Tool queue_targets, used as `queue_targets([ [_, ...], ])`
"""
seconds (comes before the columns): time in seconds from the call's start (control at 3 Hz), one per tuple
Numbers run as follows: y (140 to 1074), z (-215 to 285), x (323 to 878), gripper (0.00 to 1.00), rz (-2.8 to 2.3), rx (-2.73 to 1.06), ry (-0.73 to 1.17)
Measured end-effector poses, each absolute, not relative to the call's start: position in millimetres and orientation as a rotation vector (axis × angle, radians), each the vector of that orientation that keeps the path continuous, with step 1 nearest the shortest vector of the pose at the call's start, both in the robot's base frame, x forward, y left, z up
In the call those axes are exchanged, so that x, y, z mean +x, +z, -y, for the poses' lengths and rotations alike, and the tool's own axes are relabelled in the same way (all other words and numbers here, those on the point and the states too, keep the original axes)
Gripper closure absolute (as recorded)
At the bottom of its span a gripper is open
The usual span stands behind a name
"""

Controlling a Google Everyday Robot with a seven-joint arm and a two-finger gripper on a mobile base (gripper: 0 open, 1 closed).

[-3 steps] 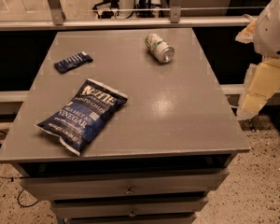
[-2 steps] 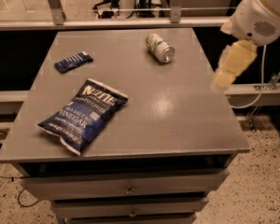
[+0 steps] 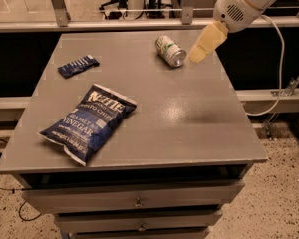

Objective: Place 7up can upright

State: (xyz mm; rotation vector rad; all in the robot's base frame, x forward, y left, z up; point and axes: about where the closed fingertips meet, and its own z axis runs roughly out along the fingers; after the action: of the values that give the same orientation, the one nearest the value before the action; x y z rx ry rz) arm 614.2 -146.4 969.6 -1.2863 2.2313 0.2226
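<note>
The grey table (image 3: 189, 133) lay under the gripper. The white arm (image 3: 244, 1) came in from the top right and leaned down to the left. The blue chip bag (image 3: 87, 121) sat far off, down and left. The gripper (image 3: 205, 45) hung just right of the 7up can (image 3: 170, 50). I could not tell if it was loose or squeezed. The can lay on its side. A good grab would likely go across its round middle, then tip it onto a flat end. A small blue packet (image 3: 78, 65) lay far left.
</note>
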Motion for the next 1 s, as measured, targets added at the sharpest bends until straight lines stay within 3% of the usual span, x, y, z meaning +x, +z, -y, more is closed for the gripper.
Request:
queue_targets([
  [0.67, 967, 122, 637, 0.0, -2.232, -1.132, 0.312],
  [1.0, 964, 86, 687, 0.0, -2.253, -0.867, 0.386],
])
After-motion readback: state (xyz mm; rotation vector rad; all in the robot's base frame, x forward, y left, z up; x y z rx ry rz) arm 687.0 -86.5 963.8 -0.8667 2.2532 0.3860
